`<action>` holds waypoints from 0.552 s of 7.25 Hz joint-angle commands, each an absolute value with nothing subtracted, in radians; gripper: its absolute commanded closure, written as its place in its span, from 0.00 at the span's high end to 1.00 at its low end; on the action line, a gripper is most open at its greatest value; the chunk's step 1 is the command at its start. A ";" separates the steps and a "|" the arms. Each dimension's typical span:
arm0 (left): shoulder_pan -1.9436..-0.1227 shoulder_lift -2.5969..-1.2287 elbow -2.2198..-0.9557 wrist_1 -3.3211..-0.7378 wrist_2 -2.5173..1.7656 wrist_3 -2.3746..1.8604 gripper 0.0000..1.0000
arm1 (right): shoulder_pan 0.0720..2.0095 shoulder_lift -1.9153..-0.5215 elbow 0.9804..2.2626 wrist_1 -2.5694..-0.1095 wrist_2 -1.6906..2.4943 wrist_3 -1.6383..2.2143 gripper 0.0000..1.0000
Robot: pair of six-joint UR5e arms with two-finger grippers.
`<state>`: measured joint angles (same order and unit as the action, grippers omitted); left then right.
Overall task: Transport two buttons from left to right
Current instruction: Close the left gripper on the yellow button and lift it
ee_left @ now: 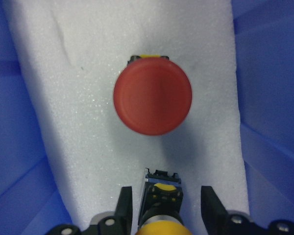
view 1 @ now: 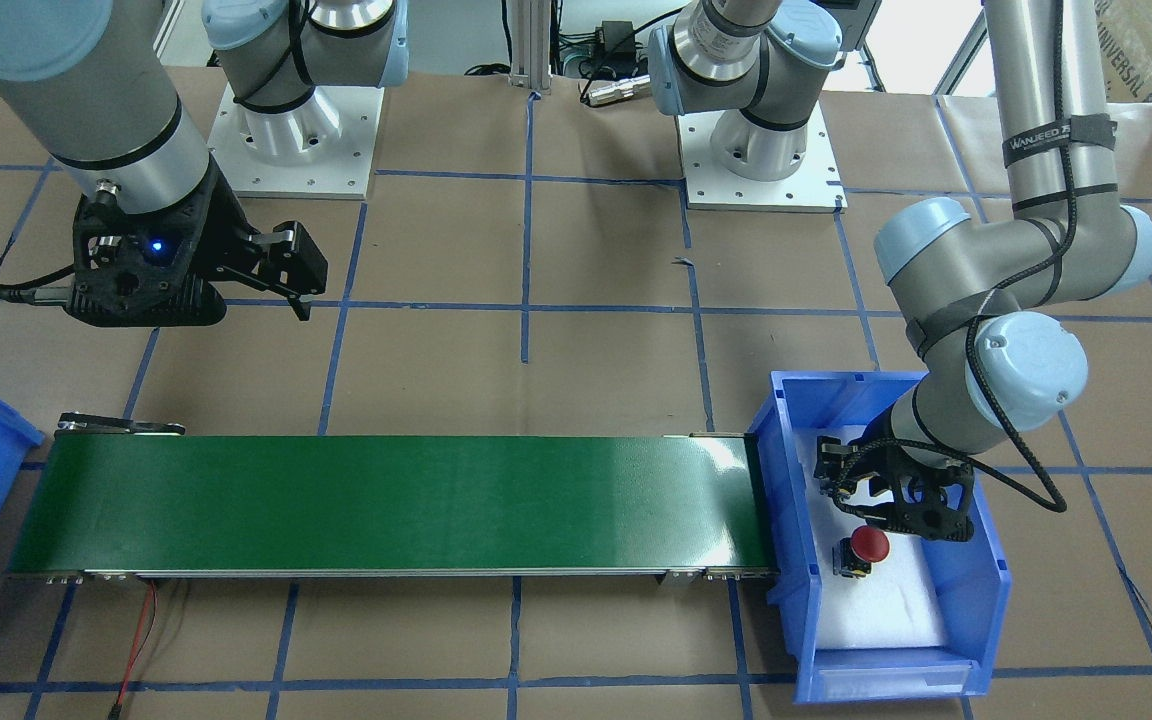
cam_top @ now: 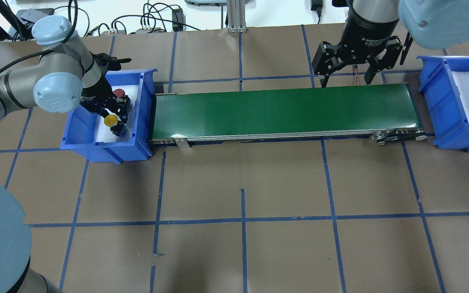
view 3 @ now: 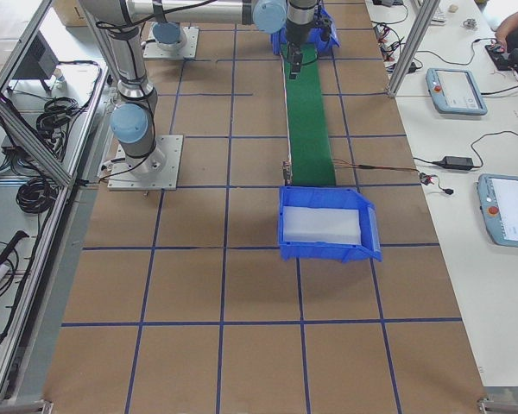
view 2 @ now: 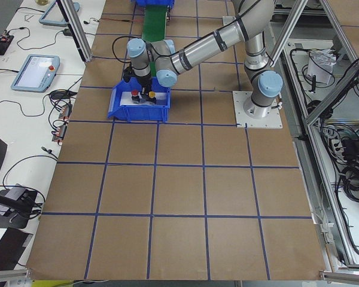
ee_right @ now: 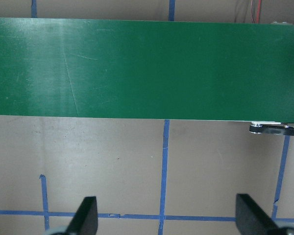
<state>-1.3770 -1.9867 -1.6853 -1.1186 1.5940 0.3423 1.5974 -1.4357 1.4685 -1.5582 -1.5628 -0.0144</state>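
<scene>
The yellow button (cam_top: 111, 120) stands on white foam in the left blue bin (cam_top: 96, 151). My left gripper (cam_top: 115, 122) is lowered over it, open. In the left wrist view its fingers (ee_left: 125, 205) straddle the yellow button (ee_left: 159, 193) with a thin gap on each side. The red button (ee_left: 152, 98) stands upright just beyond it, free (view 1: 871, 545). In the front-facing view the left gripper (view 1: 881, 520) hides the yellow button. My right gripper (cam_top: 346, 80) hangs open and empty short of the belt's right end (ee_right: 169, 215).
A green conveyor belt (cam_top: 283, 114) runs between the left bin and a second blue bin (cam_top: 454, 138) with a white foam liner at the right. Brown paper with blue tape lines covers the table (cam_top: 242, 183). Red and black wires (view 1: 141, 640) trail from the belt's right end.
</scene>
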 commanded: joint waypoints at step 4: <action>-1.376 -1.979 -1.686 -1.158 1.601 0.322 0.47 | 1.598 -1.437 1.471 -1.559 -1.571 -0.017 1.00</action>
<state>-1.3761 -1.9852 -1.6855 -1.1337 1.5999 0.3295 1.5983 -1.4383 1.4710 -1.5564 -1.5652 -0.0152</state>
